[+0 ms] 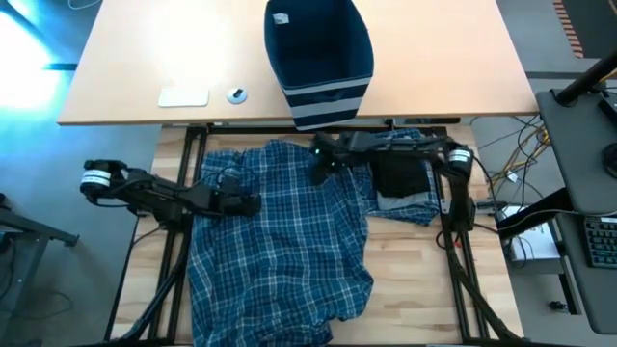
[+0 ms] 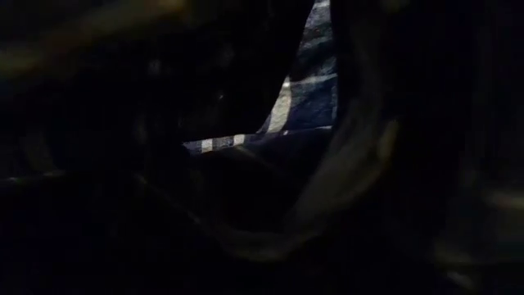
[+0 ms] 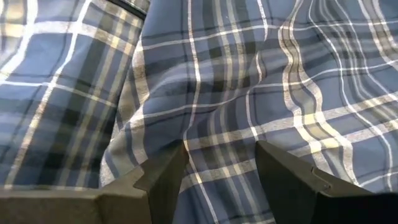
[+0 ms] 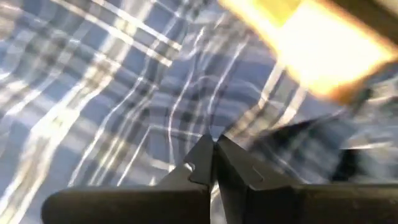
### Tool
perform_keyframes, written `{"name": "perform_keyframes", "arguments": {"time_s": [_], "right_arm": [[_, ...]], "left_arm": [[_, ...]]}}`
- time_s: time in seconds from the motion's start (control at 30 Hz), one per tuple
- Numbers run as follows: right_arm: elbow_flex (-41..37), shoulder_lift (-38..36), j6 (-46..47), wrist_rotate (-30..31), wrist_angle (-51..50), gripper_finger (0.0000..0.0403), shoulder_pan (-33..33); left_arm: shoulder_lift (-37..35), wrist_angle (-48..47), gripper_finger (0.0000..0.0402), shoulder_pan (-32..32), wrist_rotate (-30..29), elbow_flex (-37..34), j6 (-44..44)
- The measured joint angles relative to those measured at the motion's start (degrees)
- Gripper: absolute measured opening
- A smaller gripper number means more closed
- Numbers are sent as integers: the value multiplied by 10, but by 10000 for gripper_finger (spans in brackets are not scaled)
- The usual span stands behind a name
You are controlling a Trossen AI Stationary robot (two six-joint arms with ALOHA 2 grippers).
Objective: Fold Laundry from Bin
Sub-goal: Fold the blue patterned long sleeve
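Laundry: blue-and-white plaid cloth garment (image 1: 280, 241) spread unfolded beneath both pincers.
Left gripper (image 3: 219, 169): fingers apart over plaid.
Right gripper (image 4: 214, 149): closed, fingertips together; whether cloth is pinched, cannot tell.
Bin: navy striped fabric basket (image 1: 318, 58) beyond them, seemingly emptied.
Left: all folding.

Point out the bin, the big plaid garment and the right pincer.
bin (image 1: 326, 94): high view, striped outer wall.
plaid garment (image 1: 280, 241): high view, middle of spread cloth.
right pincer (image 4: 214, 149): right wrist view, shut fingertips.
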Motion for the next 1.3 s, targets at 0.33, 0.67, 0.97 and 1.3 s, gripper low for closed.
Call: {"name": "perform_keyframes", "arguments": {"time_s": [0.33, 0.67, 0.97, 1.3], "right_arm": [[88, -159, 49, 30, -477, 9, 1], [-154, -394, 99, 4, -457, 10, 27], [-222, -456, 140, -106, -457, 115, 29], [-215, -344, 140, -63, -5, 226, 19]], "left_arm": [[-10, -10, 189, 35, 20, -2, 64], [-49, -57, 189, 37, 61, 19, 120], [-113, -141, 190, 52, 169, 175, 298], [-71, -34, 190, 63, 213, 190, 351]]}}
